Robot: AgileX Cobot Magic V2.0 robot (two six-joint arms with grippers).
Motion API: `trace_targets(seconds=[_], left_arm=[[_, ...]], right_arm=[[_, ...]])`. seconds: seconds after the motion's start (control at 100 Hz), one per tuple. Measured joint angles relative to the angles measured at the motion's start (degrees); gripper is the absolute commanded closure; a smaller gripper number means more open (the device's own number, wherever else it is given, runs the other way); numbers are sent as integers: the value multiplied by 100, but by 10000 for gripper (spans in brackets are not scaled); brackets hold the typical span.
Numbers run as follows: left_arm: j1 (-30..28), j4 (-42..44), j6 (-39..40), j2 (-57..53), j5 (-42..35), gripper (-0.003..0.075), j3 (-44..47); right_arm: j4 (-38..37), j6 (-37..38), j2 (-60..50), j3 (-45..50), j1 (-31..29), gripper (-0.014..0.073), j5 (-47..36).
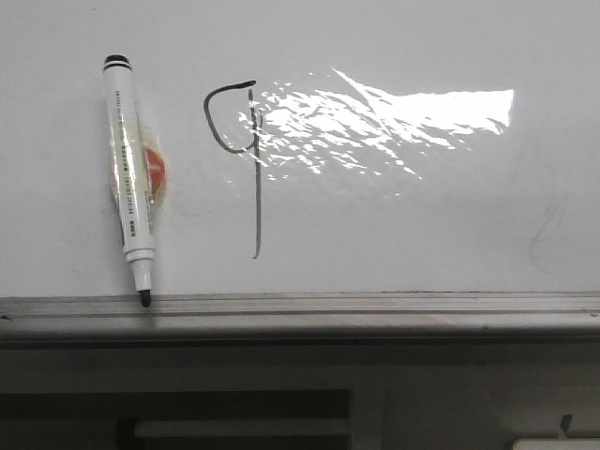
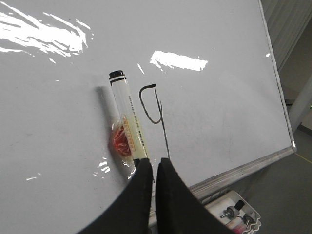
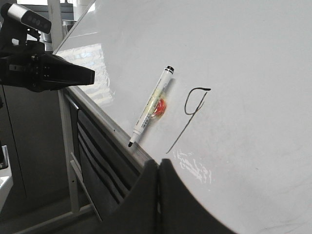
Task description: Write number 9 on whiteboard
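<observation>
The whiteboard (image 1: 422,225) fills the front view, with a glare patch and a grey edge rail (image 1: 375,305) along its near side. The number 9 (image 1: 257,197) is drawn on it in thin black line: an open loop and a long stem. It also shows in the left wrist view (image 2: 164,134) and the right wrist view (image 3: 186,122). A white uncapped marker (image 1: 129,169) lies against the board left of the 9, over a red blob under clear tape. My left gripper (image 2: 154,161) is shut and empty, off the board near the marker's tip. My right gripper (image 3: 159,162) is shut and empty, near the rail.
My left arm (image 3: 48,70) shows in the right wrist view, clear of the board. A small tray of bits (image 2: 239,214) sits below the board's edge. Faint grey smudges (image 1: 544,234) mark the board at right. The board's stand frame (image 3: 73,170) is below the rail.
</observation>
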State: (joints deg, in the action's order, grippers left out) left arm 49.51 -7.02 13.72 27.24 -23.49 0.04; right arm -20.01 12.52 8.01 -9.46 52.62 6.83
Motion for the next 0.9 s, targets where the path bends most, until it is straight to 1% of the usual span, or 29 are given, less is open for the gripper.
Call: trace_targets(seconds=[0.46,0.55,0.69,0.77,0.9], left_arm=[[0,0,-12,0,22,741,0],[-41,-68,-12,-12,260,741,0],[-443,-63,-12,-351,1251,741,0],[-823,141,-43,-711,1841,741,0],[-1547,368,-374,-1196,2249,741,0]], right_arm=[[0,0,-10,10,0,654,0],[0,0,-10,10,0,654,0],[0,0,-10,10,0,654,0],[0,0,-10,10,0,654,0],[0,-12,-10,10,0,654,0]])
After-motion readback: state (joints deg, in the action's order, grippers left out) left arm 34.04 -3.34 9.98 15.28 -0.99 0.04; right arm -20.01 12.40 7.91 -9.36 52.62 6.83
